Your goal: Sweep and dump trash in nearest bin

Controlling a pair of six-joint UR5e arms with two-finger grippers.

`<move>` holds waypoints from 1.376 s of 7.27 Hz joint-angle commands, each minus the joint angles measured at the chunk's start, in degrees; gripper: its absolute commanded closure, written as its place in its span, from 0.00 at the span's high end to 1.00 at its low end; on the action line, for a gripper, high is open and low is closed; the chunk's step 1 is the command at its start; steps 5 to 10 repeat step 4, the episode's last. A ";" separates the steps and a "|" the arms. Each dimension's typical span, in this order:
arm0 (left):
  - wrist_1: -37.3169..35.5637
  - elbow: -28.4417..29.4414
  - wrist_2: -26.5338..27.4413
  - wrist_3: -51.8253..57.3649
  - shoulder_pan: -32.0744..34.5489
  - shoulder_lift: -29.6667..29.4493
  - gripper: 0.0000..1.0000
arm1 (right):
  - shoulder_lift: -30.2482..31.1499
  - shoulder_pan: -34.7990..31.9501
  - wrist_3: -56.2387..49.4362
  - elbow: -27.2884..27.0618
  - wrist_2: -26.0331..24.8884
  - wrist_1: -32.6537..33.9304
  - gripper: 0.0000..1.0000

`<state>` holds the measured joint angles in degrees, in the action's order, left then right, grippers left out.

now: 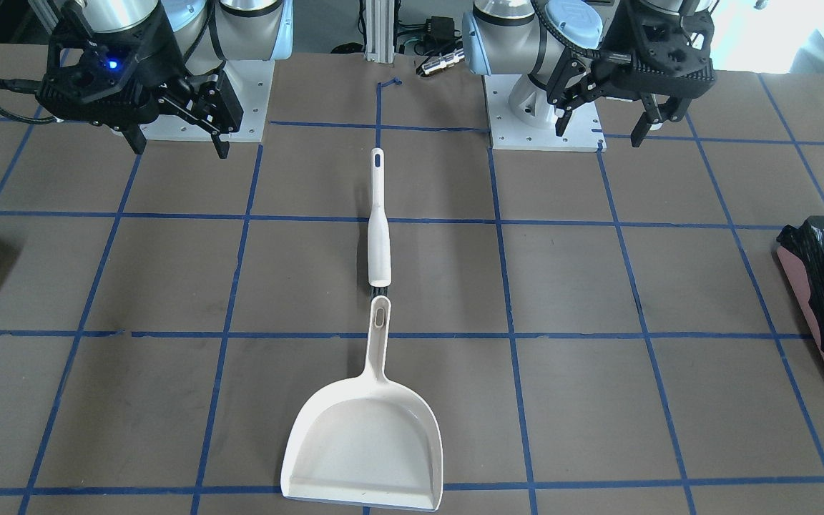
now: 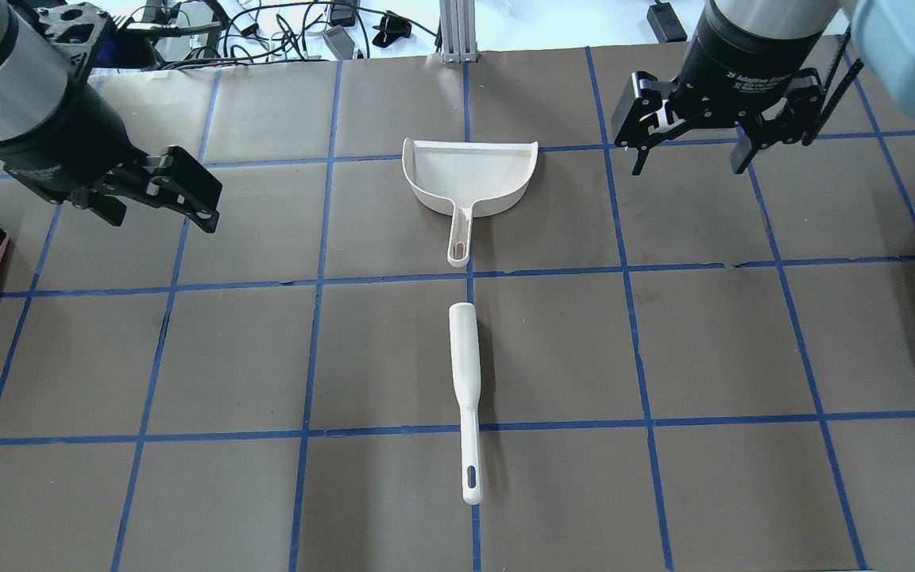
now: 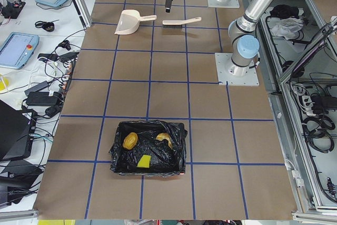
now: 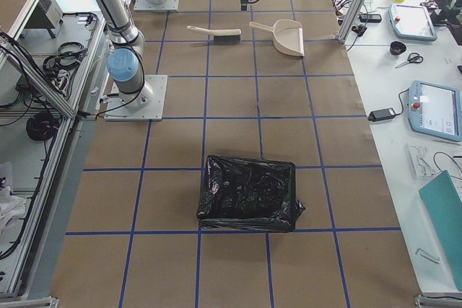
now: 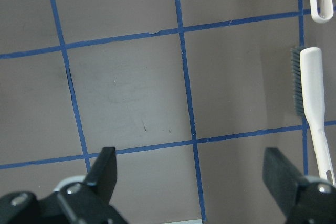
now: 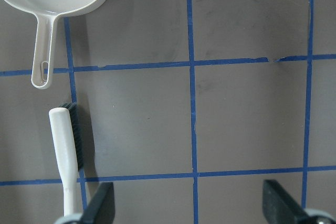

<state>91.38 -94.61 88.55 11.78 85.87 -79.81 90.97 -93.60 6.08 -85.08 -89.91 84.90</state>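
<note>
Trash (image 3: 143, 160): three bits, all inside the bin (image 3: 180, 151) at the table's end on the robot's left, lying on its black liner.
Trash looks: an orange-brown lump (image 3: 130, 140), glossy and rounded, at the left of the bin in the exterior left view; a pale curved piece (image 3: 164, 138) to its right, partly tucked into the bag's folds; a flat yellow-green wedge (image 3: 142, 162) nearer the camera, between the two.
Bin: lined with a crinkled, glossy black bag; a pink side wall shows in the overhead view.
Second bin (image 4: 245, 221): at the table's opposite end, on the robot's right, with the same black liner; nothing can be made out inside it.
Dustpan (image 2: 469, 175): cream-white, at the middle of the table on the far side from the robot, its handle towards the robot; the pan holds nothing.
Brush (image 2: 465, 381): white handle and dark bristles, in line with the dustpan and nearer the robot, a small gap between them.
Left gripper (image 5: 191, 174): fingers spread wide, holding nothing, above the table (image 2: 712, 349) left of the brush.
Right gripper (image 6: 189, 205): fingers spread wide, holding nothing, above the table right of the dustpan.
Counts: three trash bits, two bins, one dustpan, one brush, two grippers.
</note>
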 commanded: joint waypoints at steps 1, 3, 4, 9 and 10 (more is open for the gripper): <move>0.03 -0.05 -0.04 0.09 0.00 0.10 1.00 | 0.00 0.00 -0.01 0.00 0.00 0.00 1.00; 0.11 -0.23 -0.13 0.09 0.00 -0.51 1.00 | 0.00 0.00 -0.01 0.00 0.00 0.00 1.00; -0.24 -0.31 -0.22 0.09 -0.09 -0.87 1.00 | 0.00 0.00 0.07 0.00 0.00 0.00 1.00; -0.24 -0.31 -0.22 0.09 -0.09 -0.87 1.00 | 0.00 0.00 0.07 0.00 0.00 0.00 1.00; -0.24 -0.31 -0.22 0.09 -0.09 -0.87 1.00 | 0.00 0.00 0.07 0.00 0.00 0.00 1.00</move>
